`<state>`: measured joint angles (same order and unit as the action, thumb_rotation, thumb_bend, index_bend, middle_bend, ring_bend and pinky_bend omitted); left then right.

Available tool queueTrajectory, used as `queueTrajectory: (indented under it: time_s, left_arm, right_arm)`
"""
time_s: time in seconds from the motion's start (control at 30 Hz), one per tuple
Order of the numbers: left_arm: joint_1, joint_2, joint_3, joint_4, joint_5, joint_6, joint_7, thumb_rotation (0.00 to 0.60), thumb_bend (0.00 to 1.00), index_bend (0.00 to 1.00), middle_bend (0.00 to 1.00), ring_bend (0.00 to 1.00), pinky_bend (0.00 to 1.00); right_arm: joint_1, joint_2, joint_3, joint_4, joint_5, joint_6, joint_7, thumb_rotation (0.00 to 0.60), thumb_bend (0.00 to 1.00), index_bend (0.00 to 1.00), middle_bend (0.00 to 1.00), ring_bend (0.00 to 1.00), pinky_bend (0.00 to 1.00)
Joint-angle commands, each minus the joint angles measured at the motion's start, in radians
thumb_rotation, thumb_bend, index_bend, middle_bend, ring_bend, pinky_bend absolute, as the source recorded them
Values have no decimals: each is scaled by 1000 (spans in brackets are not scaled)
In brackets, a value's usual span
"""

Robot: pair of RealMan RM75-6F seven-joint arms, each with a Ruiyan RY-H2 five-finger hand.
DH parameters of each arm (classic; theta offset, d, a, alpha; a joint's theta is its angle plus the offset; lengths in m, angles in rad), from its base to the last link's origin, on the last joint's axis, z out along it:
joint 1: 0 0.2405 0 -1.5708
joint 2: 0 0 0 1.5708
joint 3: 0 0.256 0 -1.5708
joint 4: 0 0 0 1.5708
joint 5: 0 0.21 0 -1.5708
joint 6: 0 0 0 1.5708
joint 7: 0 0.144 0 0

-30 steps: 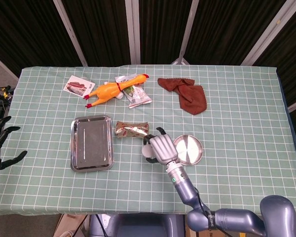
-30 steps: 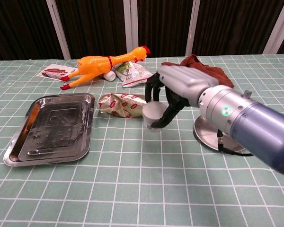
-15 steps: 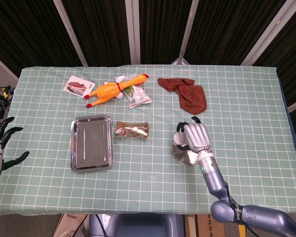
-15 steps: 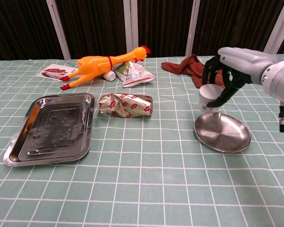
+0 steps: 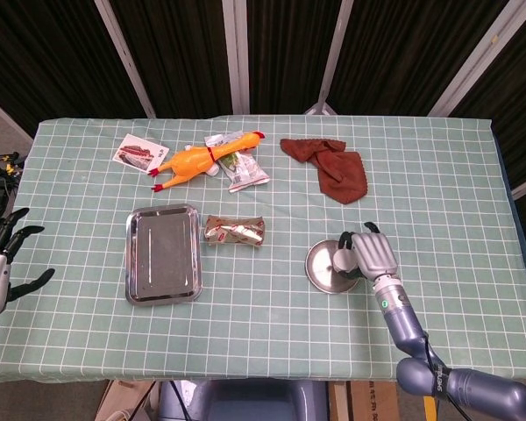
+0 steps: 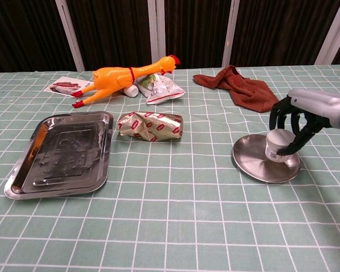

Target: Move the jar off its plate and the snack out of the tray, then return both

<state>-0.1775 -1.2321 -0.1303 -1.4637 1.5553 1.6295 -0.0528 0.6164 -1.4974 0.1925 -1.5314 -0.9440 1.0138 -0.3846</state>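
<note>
The right hand (image 6: 297, 122) sits low at the end of its outstretched forearm, dark fingers (image 6: 280, 114) curled downward around the jar (image 6: 279, 145) beneath its palm. The left hand (image 5: 2, 254) hangs well apart, fingers spread, holding nothing.

no legible text, snack wrapper (image 6: 151, 126) print unreadable
</note>
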Motion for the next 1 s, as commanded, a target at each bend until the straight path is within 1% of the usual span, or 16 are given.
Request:
queueTrajectory:
  time_s: [0.03,0.1,0.2,0.27,0.37,0.5,0.6,0.7,0.83,0.9,1.0]
  left_arm:
    - [0,0,1,-1,0,-3,2,600,170,306,109,17,175]
    - [-1,0,2,-2,0,-5,4,600,170,305,108,17,175]
    - [-1,-1,2,-3,-2,-8,8,600,170,304,108,17,175]
    - [-1,-1,2,-4,-2,-9,9,600,170,304,108,17,175]
    - [-1,-2,1,-2,-4,-11,13,600,170,303,108,17,175]
    - [-3,-4,0,0,-8,-17,17,600,170,299,106,17,175]
    - [-5,-6,1,2,-9,-22,21,600,170,296,104,17,175]
    - [-6,-8,2,1,-7,-26,24,600,170,294,103,17,175]
    - [-9,-13,3,3,-7,-30,27,600,170,291,102,17,175]
    - [-12,-18,3,3,-10,-37,30,600,170,291,99,17,175]
    - [-32,-26,-2,-5,-22,-74,54,600,166,288,96,17,175]
  right_arm:
    - [0,19,-12,-28,16,-13,-17,600,233,429,431,453,89]
    - [1,26,-15,-44,28,-12,-29,600,214,399,395,423,83]
    - [2,34,-19,-64,45,-5,-50,600,167,346,316,331,58]
    - [2,38,-20,-75,51,5,-59,600,158,301,267,259,43]
    - [-3,50,-19,-96,51,22,-60,600,152,241,215,189,22]
    - [-19,88,-19,-147,38,53,-55,600,153,224,196,170,5]
    - [-45,135,-21,-190,11,100,-47,600,152,219,188,159,0]
    - [-93,202,-29,-239,-34,186,-41,600,152,215,186,155,0]
    - [-188,289,-52,-280,-109,326,-4,600,152,212,185,155,0]
    - [-237,317,-70,-281,-149,386,31,600,152,212,185,155,0]
    - [-321,346,-112,-264,-214,472,102,600,151,212,185,155,0]
